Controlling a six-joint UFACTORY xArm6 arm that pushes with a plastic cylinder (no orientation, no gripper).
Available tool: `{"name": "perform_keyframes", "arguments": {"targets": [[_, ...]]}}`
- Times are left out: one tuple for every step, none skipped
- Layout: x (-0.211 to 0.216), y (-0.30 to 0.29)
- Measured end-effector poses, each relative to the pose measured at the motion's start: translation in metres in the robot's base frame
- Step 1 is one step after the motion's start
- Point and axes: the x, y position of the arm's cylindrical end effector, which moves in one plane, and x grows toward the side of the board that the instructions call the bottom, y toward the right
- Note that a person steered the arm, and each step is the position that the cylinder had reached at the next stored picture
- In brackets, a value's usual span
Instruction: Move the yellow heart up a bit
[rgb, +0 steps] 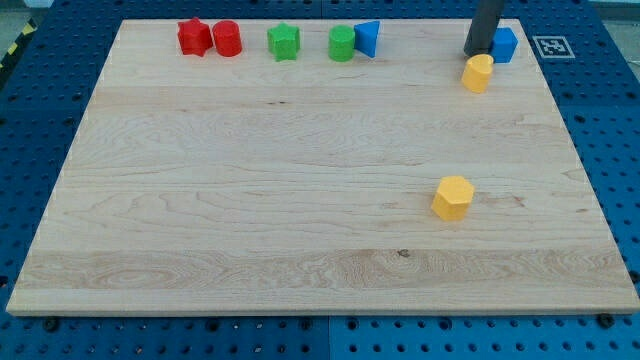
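My tip (478, 53), a bare rod holding nothing, sits behind the yellow heart (477, 73); pushing from here risks driving it down, or nudging the blue block (503, 45).

my tip (478, 53) behind yellow heart (478, 74), blue cube (504, 45) rt

Single high oblique view, whole board (300, 200)

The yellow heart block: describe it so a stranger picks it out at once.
Start at the wooden board's top right corner, where a blue block sits beside my tip. The yellow heart block lies just below them, unlike the yellow hexagonal block, alone lower down.
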Motion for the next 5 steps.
{"name": "perform_keyframes", "arguments": {"targets": [[0.000, -0.015], [0.001, -0.052], [0.027, -0.078], [0.106, -0.075], [0.130, 0.005]]}}
